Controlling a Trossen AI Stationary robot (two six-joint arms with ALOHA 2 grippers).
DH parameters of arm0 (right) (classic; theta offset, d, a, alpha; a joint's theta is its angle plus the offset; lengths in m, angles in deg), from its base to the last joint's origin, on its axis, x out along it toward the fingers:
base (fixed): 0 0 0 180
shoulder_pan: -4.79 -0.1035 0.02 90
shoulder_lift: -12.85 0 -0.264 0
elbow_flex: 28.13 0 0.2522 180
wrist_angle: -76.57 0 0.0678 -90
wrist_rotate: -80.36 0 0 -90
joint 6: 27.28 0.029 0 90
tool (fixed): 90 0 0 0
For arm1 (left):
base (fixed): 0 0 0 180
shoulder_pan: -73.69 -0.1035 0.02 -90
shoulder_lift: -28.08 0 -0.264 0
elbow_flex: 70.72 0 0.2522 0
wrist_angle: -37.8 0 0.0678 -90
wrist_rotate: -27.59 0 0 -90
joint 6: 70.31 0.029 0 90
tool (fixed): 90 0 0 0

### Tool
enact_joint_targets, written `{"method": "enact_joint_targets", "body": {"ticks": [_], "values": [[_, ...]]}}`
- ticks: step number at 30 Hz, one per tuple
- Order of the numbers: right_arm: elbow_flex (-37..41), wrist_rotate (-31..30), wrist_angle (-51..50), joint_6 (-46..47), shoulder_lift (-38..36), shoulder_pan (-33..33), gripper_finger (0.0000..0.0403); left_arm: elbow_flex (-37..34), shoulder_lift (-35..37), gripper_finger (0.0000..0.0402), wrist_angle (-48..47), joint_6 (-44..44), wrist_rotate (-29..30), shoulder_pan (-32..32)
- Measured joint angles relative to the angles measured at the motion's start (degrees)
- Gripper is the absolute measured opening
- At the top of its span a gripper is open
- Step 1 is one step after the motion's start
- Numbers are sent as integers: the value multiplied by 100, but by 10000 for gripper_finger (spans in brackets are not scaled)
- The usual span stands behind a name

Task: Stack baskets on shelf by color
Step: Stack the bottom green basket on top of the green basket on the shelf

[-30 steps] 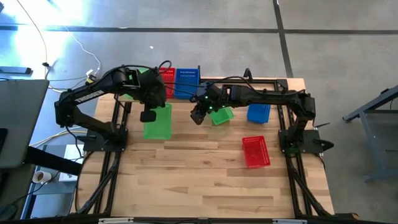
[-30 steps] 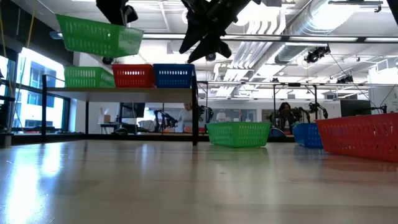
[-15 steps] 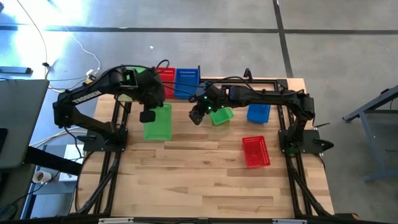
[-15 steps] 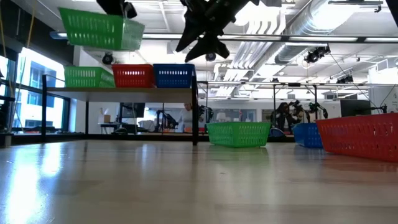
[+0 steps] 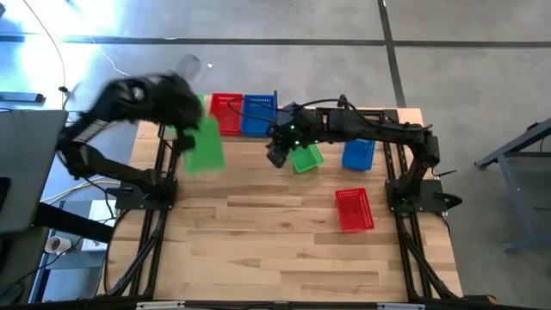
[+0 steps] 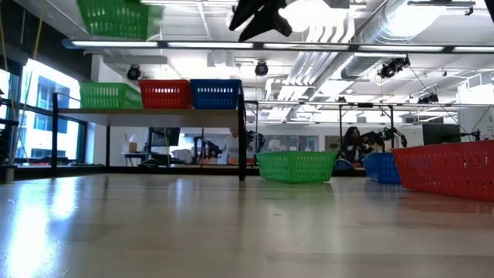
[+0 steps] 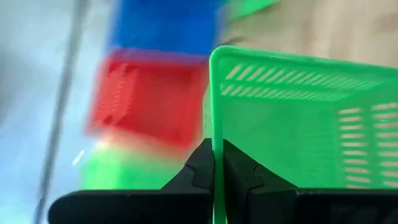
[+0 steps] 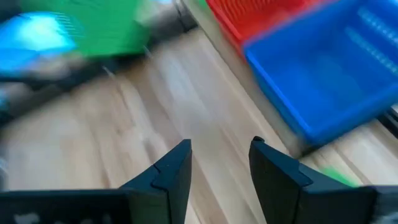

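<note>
Basket (image 7: 292,124) wall between left tool (image 7: 217,168) fingers.

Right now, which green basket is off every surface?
The green basket clamped by its wall in the left gripper, carried in the air. The others rest: one on the shelf, one on the table.

Table front (image 5: 284,258) open (baskets (image 5: 354,209) crowd rear).

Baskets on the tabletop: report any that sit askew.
The green basket near the shelf lies at an angle to the table edges. The red basket is slightly turned. The blue basket looks nearly square.
</note>
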Motion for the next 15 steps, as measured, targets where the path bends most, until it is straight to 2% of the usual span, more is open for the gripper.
{"method": "enact_joint_targets", "body": {"ticks": [3, 7, 11, 15], "values": [[-132, -126, 102, -36, 18, 10, 146, 2, 88, 0, 25, -183, -376, 33], [-287, -324, -20, -112, 19, 16, 146, 7, 394, 0, 11, -117, 356, -71], [-287, -362, -58, -162, 23, 52, 146, 6, 537, 0, 43, 11, 559, -216], [-287, -284, -157, -257, 30, 86, 146, 1, 641, 0, 73, 523, 1333, -492]]}}
